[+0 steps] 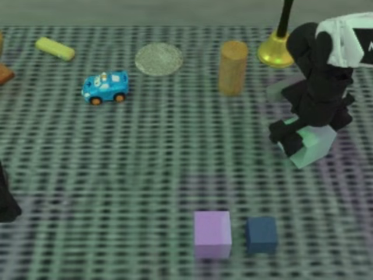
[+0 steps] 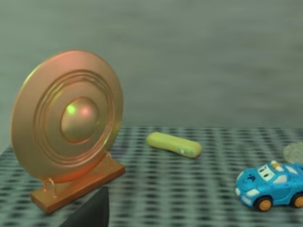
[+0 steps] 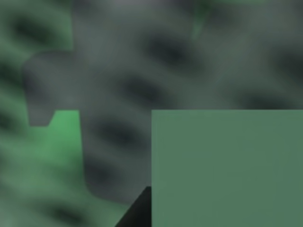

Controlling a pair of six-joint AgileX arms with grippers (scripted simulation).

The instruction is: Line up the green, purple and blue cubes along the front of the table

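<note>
The right gripper [image 1: 293,135] clamps the mint-green cube [image 1: 315,147], tilted corner-down; the lilac-purple cube [image 1: 212,234] and navy-blue cube [image 1: 261,234] sit square, below-left of it.

The right arm [image 1: 326,76], showing near the brass bell [image 1: 276,51], is looking matte black and blocky, built of rounded chunky segments. A white shell panel [image 1: 352,38] with a dark marking at its edge is covering its upper part. Its gripper [image 1: 291,135] is ending in stubby black fingers. The left arm [image 1: 7,201], far from the bell at the table's [image 1: 145,175] left edge, is showing only as a plain black angular tip.
</note>
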